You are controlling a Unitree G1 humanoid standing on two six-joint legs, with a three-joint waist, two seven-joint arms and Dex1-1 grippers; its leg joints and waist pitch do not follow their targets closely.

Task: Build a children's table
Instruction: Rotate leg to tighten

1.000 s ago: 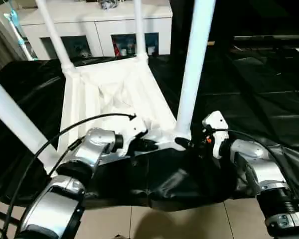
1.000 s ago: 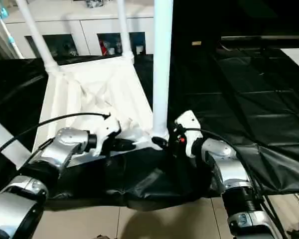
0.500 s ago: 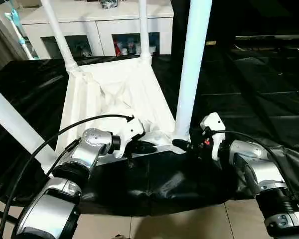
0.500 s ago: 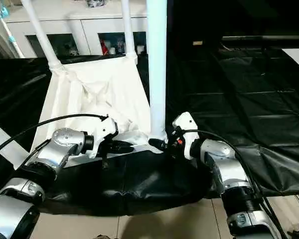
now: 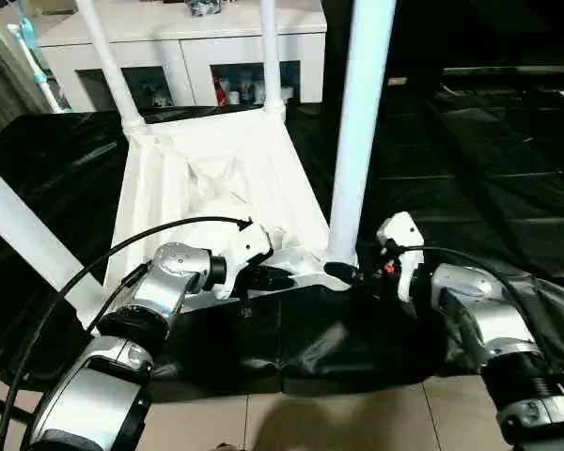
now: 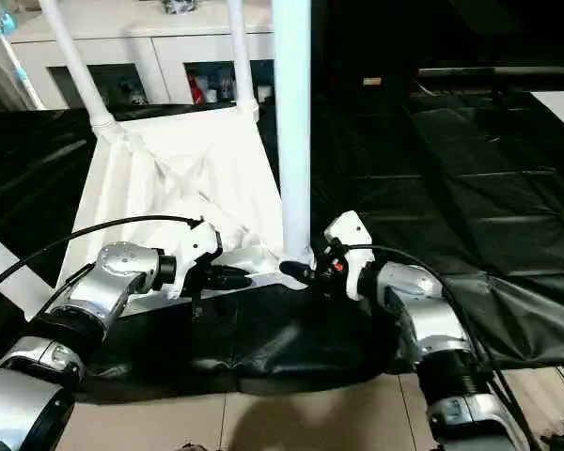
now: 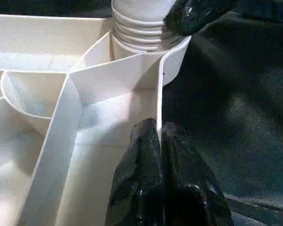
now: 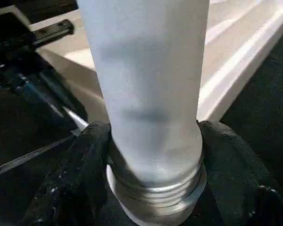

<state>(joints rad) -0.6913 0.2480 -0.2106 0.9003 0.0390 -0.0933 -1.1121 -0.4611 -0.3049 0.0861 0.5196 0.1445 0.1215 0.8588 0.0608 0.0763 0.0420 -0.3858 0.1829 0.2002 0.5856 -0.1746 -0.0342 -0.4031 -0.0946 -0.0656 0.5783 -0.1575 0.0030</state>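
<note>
Upturned on the black-covered surface (image 5: 470, 178): white plastic rectangular top (image 5: 221, 178) with raised rim, long white tapered tube legs standing in its corner sockets. Left tool (image 7: 159, 141) pinched tight on the near rim. Right tool (image 8: 153, 150) clasped around the threaded base of the near-right leg (image 5: 359, 122), black fingers (image 8: 87, 160) touching both sides.

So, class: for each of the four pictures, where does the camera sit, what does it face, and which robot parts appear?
Left eye view: head, looking down at the upturned white plastic rectangular table top; both silver forearms.
Right eye view: same scene, slightly shifted.
Left wrist view: along the left gripper, pinching the top's raised rim.
Right wrist view: along the right gripper, fingers either side of the near white tube leg.
Both wrist views share that leg's threaded base.
</note>
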